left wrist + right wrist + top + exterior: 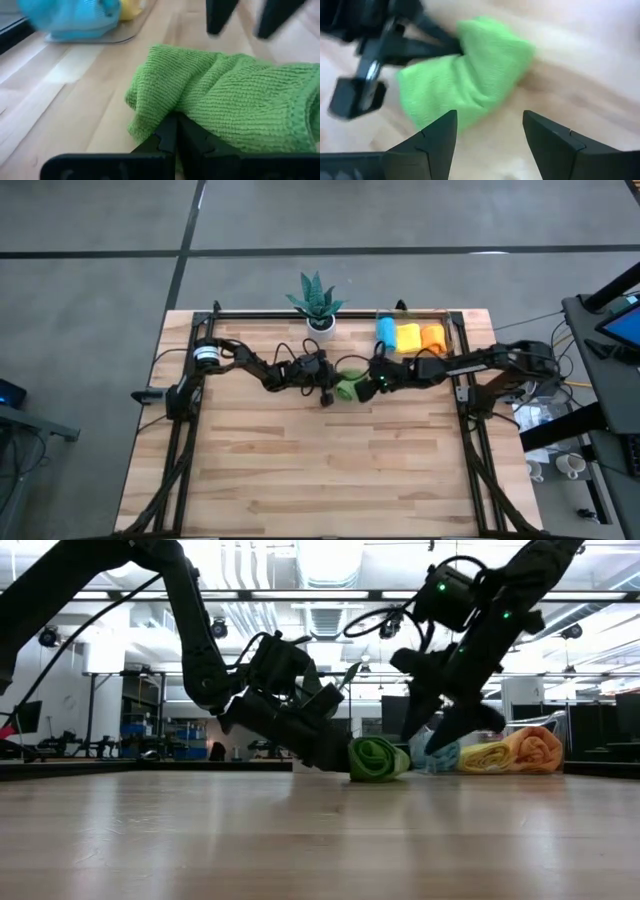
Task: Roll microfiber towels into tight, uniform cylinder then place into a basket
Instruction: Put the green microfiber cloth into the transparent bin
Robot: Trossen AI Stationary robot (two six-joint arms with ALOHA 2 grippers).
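Left gripper (175,131): fingers clenched together on the edge of the green towel (235,100); positioned at mid-surface, toward the far edge, low over the wood.
Right gripper (487,137): fingers released and spread wide, holding nothing; positioned just beside the green towel on its basket side, raised above the surface.
Green towel: rolled into a short, loose cylinder; lies on the surface (330,470) between the two grippers; the low view shows the spiral end of the roll facing the camera.
Basket (452,320): clear bin at the far right corner of the surface, near the right arm's base.
Basket contents: three rolled towels side by side, namely light blue towel (386,332), yellow towel (408,336), orange towel (431,337).
Potted plant (318,302): green spiky leaves in a white pot; stands at the far edge of the surface, near the basket but apart from it.
Surface: light wooden planks inside a dark frame.
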